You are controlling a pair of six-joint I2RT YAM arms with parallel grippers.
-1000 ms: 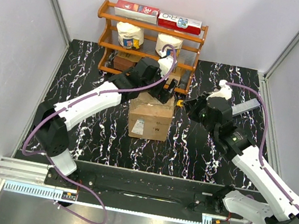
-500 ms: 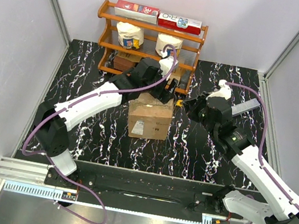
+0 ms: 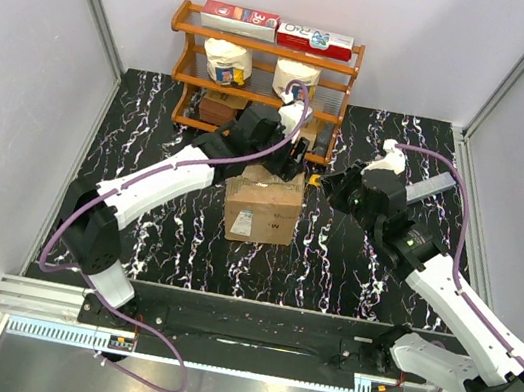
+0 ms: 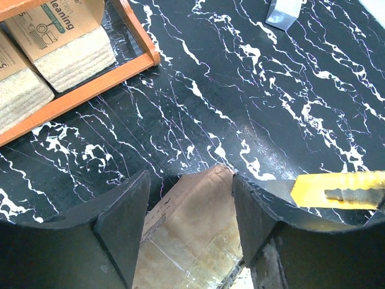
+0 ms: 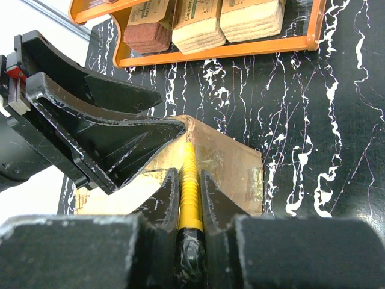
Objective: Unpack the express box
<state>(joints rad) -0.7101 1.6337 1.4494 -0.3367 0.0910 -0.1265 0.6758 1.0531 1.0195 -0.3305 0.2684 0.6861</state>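
express box (image 3: 262, 206) mid worktop (image 3: 360, 274), upright | L pincer (image 4: 191, 179) spread, straddling box's far top edge, no clamp seen | R pincer (image 5: 189, 174) pinching yellow utility knife (image 5: 190, 158), box just left of it, knife axis aimed at far-right top corner | L arm nearer

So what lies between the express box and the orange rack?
Only bare marbled tabletop separates express box and rack, shown in the left wrist view.

The top camera hangs high and well back, looking steeply down. The left wrist camera peers close between the fingers of the left gripper (image 4: 189, 180) onto the express box (image 4: 192, 241). The right wrist one, seemingly farther, looks along the yellow cutter (image 5: 189, 180) at that same box.
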